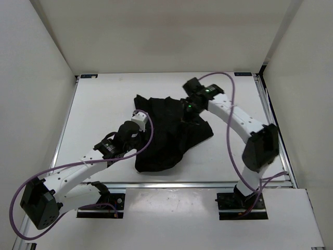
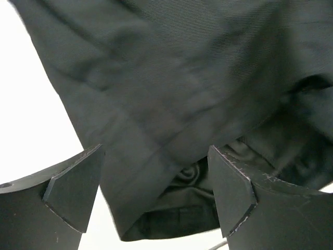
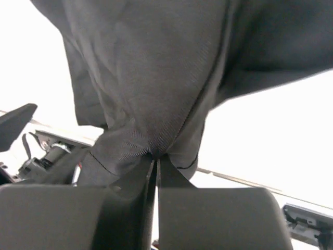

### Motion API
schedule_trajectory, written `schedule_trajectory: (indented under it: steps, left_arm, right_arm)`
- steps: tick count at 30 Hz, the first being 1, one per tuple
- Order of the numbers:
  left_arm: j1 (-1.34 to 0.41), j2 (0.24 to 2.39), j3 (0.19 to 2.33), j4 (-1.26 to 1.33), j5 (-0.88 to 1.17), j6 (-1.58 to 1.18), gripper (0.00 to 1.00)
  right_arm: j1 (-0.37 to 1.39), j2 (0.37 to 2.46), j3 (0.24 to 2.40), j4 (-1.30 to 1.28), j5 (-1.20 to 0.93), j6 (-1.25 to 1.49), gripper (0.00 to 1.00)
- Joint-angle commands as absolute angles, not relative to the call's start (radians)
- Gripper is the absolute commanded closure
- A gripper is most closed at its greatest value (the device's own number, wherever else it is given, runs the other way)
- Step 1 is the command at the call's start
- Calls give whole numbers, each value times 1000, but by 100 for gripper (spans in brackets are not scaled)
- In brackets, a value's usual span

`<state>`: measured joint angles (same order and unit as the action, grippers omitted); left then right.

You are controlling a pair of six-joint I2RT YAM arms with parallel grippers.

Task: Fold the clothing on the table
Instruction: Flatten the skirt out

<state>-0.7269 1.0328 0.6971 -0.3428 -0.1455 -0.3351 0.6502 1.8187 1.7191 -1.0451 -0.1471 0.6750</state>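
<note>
The clothing [image 1: 169, 136] is a crumpled black garment lying in a heap in the middle of the white table [image 1: 101, 107]. At the heap's left edge my left gripper [image 1: 138, 136] stands open. In the left wrist view its jaws [image 2: 155, 185] are wide apart over a folded hem of the clothing [image 2: 171, 78], gripping nothing. My right gripper [image 1: 189, 110] sits at the heap's upper right part. In the right wrist view that gripper [image 3: 156, 159] is shut on a bunched pinch of the clothing [image 3: 151, 67], which hangs from the fingertips.
A metal rail [image 1: 171, 184] runs along the table's near edge, with both arm bases just in front of it. White walls [image 1: 31, 78] close in the left, back and right sides. Purple cables [image 1: 229, 120] loop beside each arm.
</note>
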Motion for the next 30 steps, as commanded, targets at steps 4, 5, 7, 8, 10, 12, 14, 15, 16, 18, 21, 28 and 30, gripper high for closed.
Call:
schedule_trajectory:
  steps: [4, 5, 7, 8, 10, 12, 14, 15, 16, 18, 21, 28, 30]
  left_arm:
    - [-716, 1000, 673, -322, -81, -357, 9]
    - [-719, 1000, 678, -328, -87, -356, 9]
    - [-716, 1002, 675, -339, -94, -341, 9]
    - [-715, 1006, 676, -344, -98, -347, 10]
    - [-713, 1015, 680, -348, -97, -345, 10]
    - [-722, 1026, 684, -350, -101, -347, 10]
    - [-730, 1038, 689, -348, -104, -350, 10]
    - [-736, 1046, 692, -345, -107, -348, 9]
    - [-744, 1046, 696, -341, -106, -348, 10]
    - [-750, 1061, 699, -342, -101, -347, 9]
    - [-750, 1065, 706, -338, -107, -347, 9]
    - [-736, 1069, 695, -339, -113, -350, 9]
    - [-745, 1069, 690, -336, -115, -347, 10]
  right_arm:
    - [439, 1481, 1265, -901, -235, 745, 100]
    - [420, 1453, 1184, -885, -251, 746, 100]
    - [362, 1360, 1078, -888, -264, 750, 100]
    - [347, 1341, 1021, -902, -256, 759, 100]
    - [313, 1266, 979, -937, -230, 765, 97]
    - [324, 1238, 1008, -988, -189, 758, 78]
    - [365, 1242, 1055, -1017, -137, 749, 61]
    - [386, 1262, 1077, -1037, -124, 743, 51]
    - [402, 1291, 1087, -1046, -124, 745, 47]
    - [435, 1321, 1092, -1045, -117, 744, 46]
    - [474, 1341, 1074, -1028, -146, 773, 46]
    - [436, 1345, 994, -1115, -57, 759, 47]
    - [422, 1345, 968, -1127, -49, 768, 47]
